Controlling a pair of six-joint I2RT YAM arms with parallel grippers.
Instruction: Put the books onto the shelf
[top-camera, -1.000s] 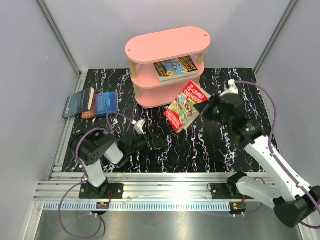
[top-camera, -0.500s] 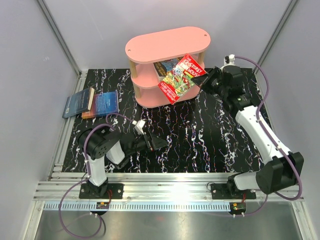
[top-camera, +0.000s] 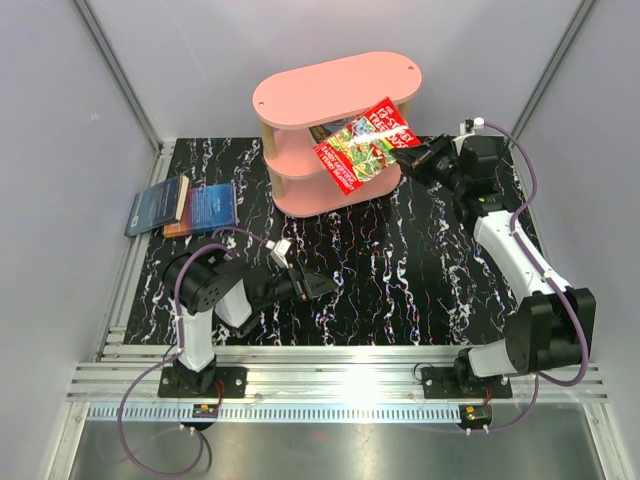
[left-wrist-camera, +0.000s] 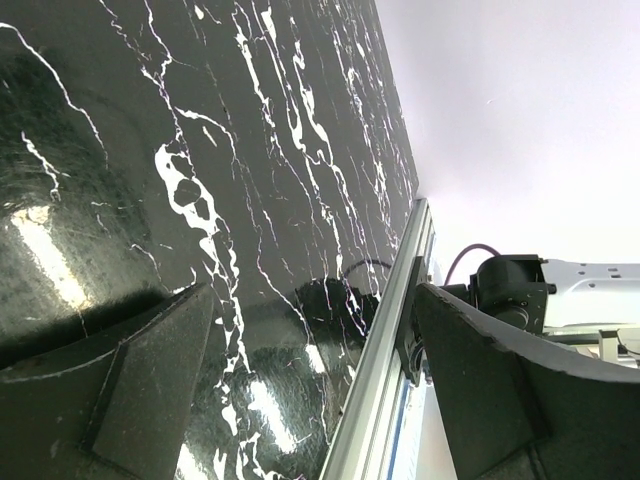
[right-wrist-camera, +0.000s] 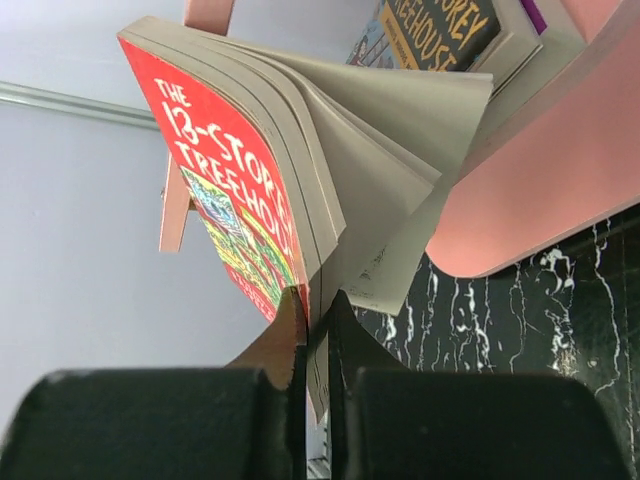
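Partway. Two shelved bks on shelf; red Treehouse bk clamped in right pincer, just beside the shelf's right opening, not in. Left pincer apart, empty. Blue bks left on surface, far left.

Left tool low, jaws wide apart; right tool raised, jaws pinched tight.

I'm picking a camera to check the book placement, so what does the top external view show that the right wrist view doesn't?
Only the top external view shows the left gripper, open low over the table, and the blue books lying far left. Only the right wrist view shows the pages fanning apart above the right gripper, shut on the edge of the red Treehouse book. Both show that book, the pink shelf and one of the books already on it.
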